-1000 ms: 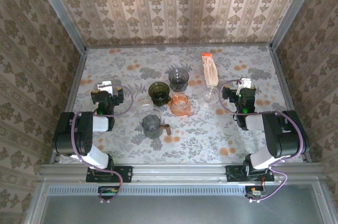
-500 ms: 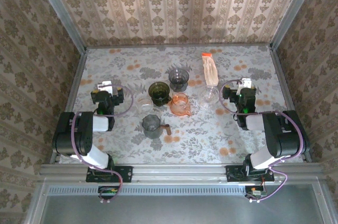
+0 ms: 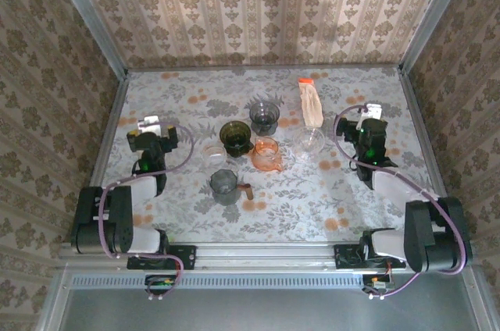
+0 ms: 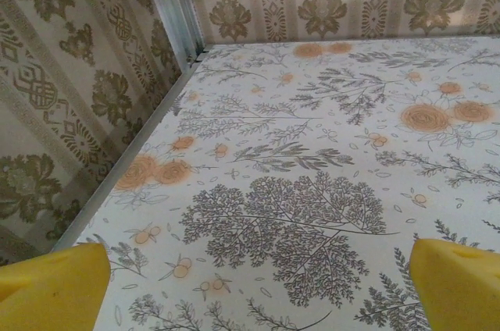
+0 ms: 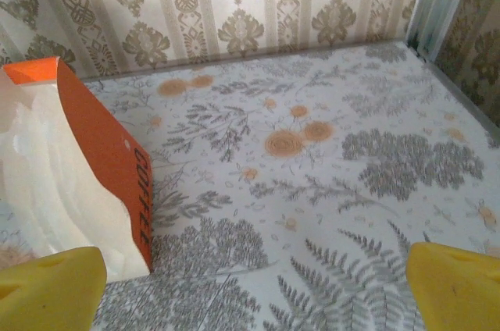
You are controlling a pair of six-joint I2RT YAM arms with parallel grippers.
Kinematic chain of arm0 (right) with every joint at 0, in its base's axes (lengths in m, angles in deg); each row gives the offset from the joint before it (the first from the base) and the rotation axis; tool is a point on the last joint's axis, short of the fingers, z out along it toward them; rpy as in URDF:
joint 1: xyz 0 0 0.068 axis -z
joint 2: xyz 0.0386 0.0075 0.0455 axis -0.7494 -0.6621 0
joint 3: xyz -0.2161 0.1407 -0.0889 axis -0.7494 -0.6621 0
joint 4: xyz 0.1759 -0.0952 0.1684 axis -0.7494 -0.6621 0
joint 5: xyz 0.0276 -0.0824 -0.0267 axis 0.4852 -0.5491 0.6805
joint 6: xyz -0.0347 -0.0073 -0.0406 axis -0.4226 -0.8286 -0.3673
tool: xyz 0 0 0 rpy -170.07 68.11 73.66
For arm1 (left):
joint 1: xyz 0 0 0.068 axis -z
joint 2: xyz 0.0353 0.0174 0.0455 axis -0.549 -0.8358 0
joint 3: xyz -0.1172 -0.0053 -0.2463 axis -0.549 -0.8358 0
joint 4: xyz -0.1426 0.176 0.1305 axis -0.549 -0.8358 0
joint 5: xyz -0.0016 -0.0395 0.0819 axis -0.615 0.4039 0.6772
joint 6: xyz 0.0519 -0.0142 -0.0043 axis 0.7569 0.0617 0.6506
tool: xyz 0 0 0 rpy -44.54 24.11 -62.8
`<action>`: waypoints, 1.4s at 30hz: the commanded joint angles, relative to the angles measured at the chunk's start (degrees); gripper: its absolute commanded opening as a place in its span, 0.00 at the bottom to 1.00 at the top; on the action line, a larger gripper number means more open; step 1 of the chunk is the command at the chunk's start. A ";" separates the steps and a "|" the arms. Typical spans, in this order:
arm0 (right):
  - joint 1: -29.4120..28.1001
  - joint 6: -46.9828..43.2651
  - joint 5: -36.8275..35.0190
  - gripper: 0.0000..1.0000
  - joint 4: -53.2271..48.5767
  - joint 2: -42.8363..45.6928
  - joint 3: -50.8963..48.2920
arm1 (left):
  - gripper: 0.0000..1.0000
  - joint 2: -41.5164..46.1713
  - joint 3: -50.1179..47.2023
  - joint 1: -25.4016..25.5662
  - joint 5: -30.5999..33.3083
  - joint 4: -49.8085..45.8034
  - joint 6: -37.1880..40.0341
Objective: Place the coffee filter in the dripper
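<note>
Both claws are released, yellow fingertips (image 4: 55, 292) spread wide with nothing between them. The left claw (image 3: 150, 126) is over the counter's (image 3: 328, 206) left side, and the right claw (image 3: 367, 119) is at the right. The coffee filter pack (image 3: 311, 104) lies right of centre, just beyond a clear dripper (image 3: 310, 140), with an orange dripper (image 3: 267, 153) to that one's left.

Lab test booth: aluminium frame (image 3: 266, 250), wallpapered walls (image 3: 266, 3), floral tabletop (image 3: 195, 89)

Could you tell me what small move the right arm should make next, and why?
Probably swing the right gripper left toward the filter packet. Its jaws stand open and empty, and the packet lies just to its left with white filters showing.
</note>
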State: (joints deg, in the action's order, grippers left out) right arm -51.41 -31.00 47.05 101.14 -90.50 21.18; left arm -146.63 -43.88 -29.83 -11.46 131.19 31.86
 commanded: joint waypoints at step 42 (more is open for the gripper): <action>-39.55 9.10 17.48 0.98 -25.38 4.82 9.32 | 1.00 32.29 -1.13 2.65 -31.25 -19.38 -50.85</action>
State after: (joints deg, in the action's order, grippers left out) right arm -87.17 -17.82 58.77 75.43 -82.61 28.44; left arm -117.12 -43.99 -31.27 -40.14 118.47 -19.55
